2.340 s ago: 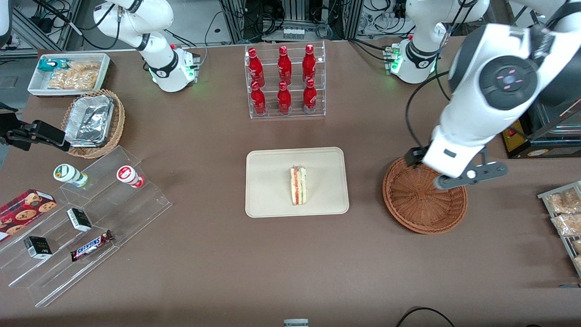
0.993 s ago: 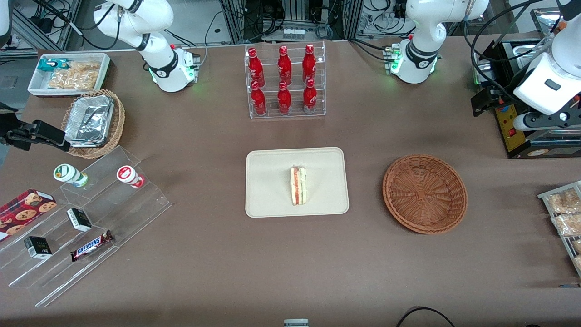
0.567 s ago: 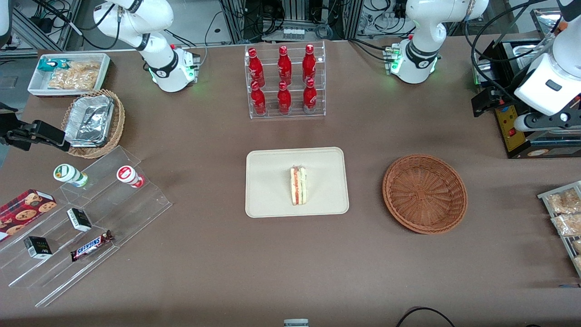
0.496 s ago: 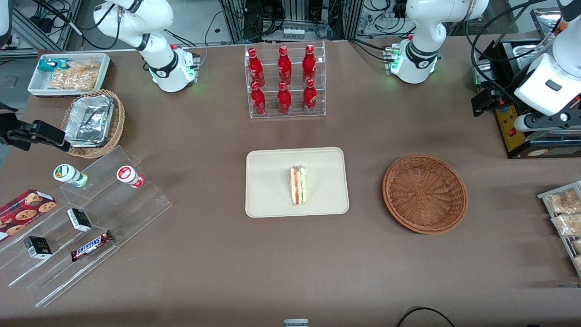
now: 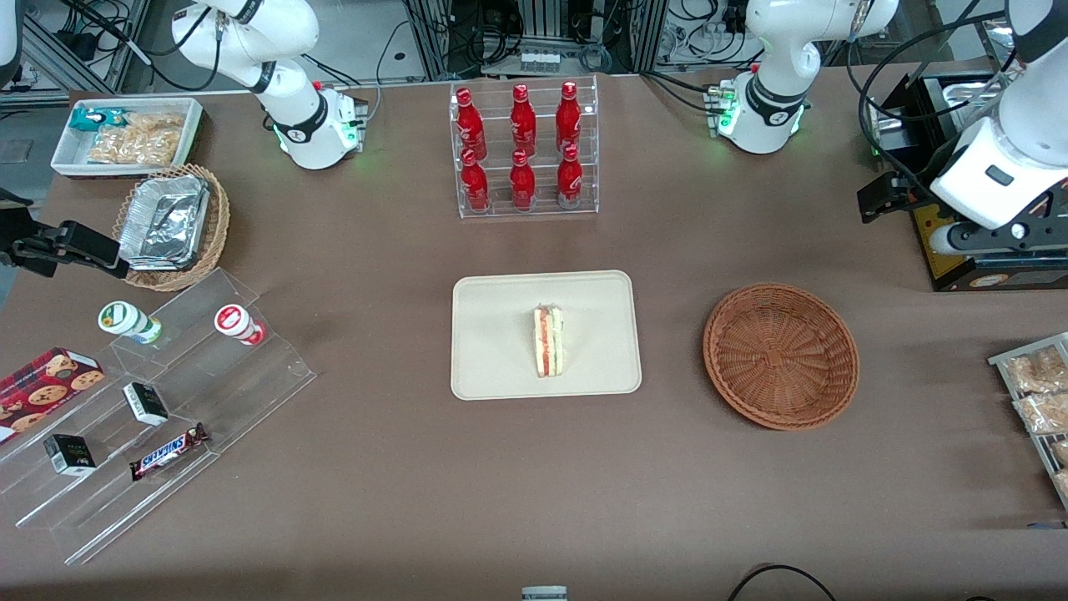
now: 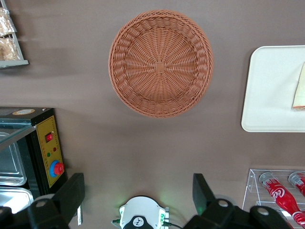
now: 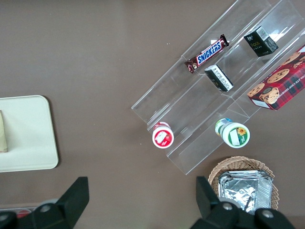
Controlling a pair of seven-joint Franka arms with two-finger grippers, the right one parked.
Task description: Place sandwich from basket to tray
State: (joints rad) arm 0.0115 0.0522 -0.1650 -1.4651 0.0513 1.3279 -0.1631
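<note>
Gripper: my gripper (image 6: 138, 202) is raised high at the working arm's end of the table; fingers (image 6: 71, 195) spread wide, nothing between them.
Sandwich: the sandwich (image 5: 548, 340) lies on the tray (image 5: 501, 292), well away from my gripper, cut edge up.
Basket: the basket (image 5: 781, 356) sits below my gripper, nearer the front camera; nothing in it.
Step in hand: I judge the placing done; what remains is to hold clear, staying high, making no sweep across basket or tray.
Surroundings: bottle rack (image 5: 523, 148) stands farther from the front camera than the tray; toaster oven (image 6: 47, 152) is just beside my gripper; snack packets (image 5: 1035, 388) lie near the basket.
Obstructions: none between gripper and tray; the toaster oven alone warrants care.
</note>
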